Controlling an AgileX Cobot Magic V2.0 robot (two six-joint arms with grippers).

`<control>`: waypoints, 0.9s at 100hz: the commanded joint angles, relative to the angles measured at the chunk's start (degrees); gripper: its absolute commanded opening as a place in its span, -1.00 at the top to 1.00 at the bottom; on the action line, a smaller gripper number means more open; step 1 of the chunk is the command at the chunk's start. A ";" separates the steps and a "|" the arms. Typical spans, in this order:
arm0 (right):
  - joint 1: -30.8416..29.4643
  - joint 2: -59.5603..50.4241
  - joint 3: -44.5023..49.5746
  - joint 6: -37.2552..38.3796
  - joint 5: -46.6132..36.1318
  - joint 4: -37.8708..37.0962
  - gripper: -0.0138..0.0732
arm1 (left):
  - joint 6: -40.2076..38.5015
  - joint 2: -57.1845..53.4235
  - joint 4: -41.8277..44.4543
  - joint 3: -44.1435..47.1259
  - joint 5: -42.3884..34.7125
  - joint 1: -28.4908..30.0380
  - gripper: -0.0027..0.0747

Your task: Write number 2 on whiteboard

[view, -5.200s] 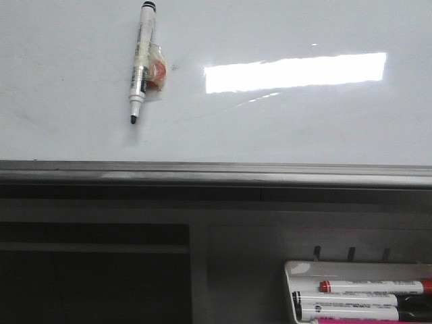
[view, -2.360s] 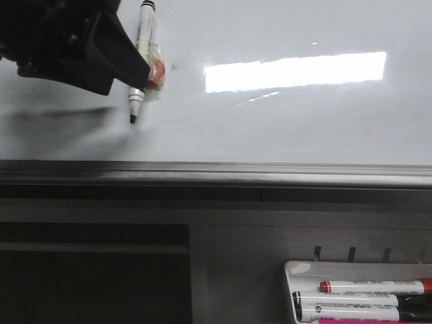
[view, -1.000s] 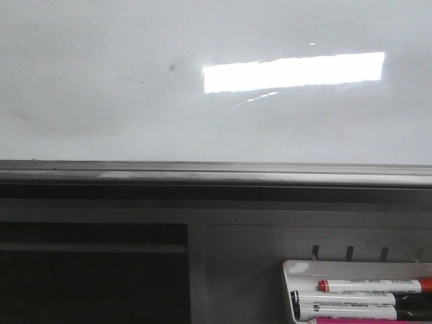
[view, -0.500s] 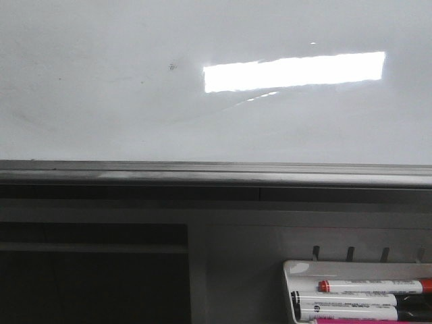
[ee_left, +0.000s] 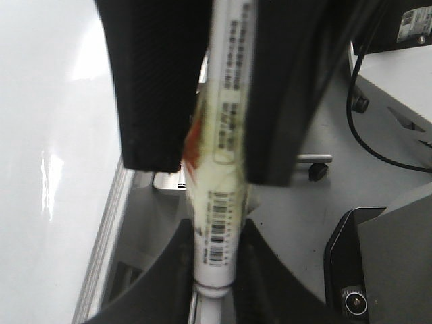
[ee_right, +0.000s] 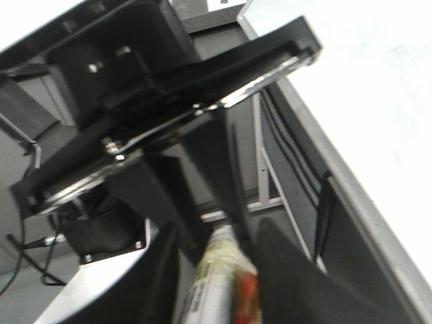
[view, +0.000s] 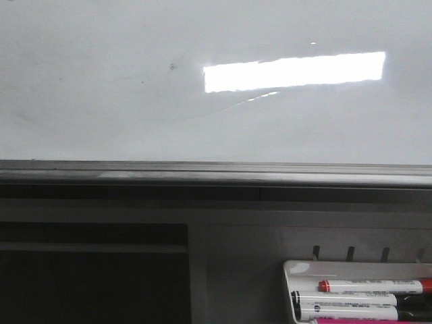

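Front view: marker tray [view: 289,271] holds markers [view: 347,297].

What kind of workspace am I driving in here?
Probably an office or lab writing station: a large glossy whiteboard with a grey metal edge, and a white tray of spare markers below it.

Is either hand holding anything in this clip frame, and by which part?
Yes. The left hand grips a white marker around its labelled barrel. The right wrist view shows that marker between both hands; whether the right hand grips it is unclear.
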 commanded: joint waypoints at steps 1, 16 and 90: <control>0.09 -0.82 -2.01 -0.46 -0.87 2.68 0.57 | -0.01 -0.46 -2.46 -1.82 -2.62 -0.47 0.98; 0.09 -0.82 -2.01 -0.46 -0.76 2.68 0.86 | -0.11 -0.46 -5.09 -1.82 -4.14 -0.47 0.92; -0.03 2.62 -2.01 -9.09 -36.24 -2.71 0.86 | -34.14 -23.89 18.90 -1.32 -19.46 -0.47 -0.18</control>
